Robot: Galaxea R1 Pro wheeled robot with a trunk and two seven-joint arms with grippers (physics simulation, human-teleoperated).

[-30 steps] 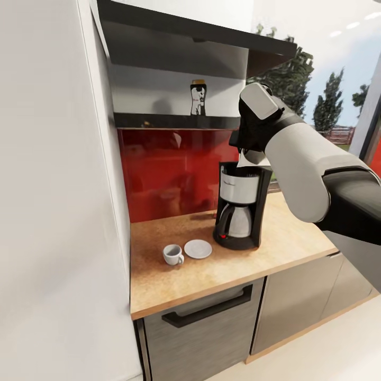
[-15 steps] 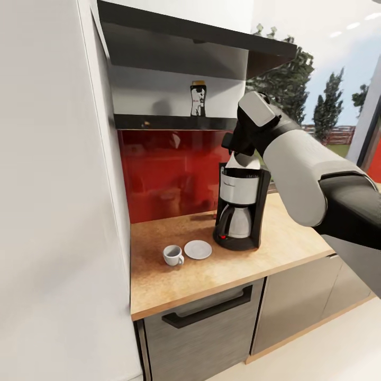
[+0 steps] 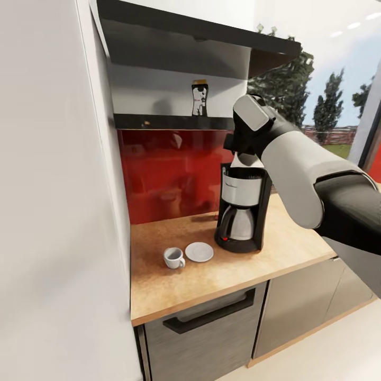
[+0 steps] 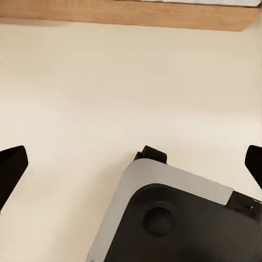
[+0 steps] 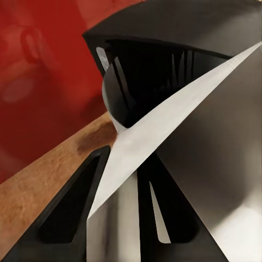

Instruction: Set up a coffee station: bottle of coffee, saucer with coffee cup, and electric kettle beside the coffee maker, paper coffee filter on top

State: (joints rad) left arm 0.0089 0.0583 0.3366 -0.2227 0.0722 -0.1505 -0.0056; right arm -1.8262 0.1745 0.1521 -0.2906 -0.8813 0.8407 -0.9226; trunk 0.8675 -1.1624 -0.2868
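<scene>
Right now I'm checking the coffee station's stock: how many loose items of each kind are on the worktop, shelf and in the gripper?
Tall black and silver coffee maker: 1
Tiny white espresso cup: 1
Small round white saucer: 1
Small dark coffee jar with gold lid, on the black shelf: 1
White paper filter, in the right gripper: 1
Total: 5

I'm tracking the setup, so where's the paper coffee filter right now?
In the head view the paper coffee filter is pinched in the right gripper just above the top of the coffee maker.
</scene>
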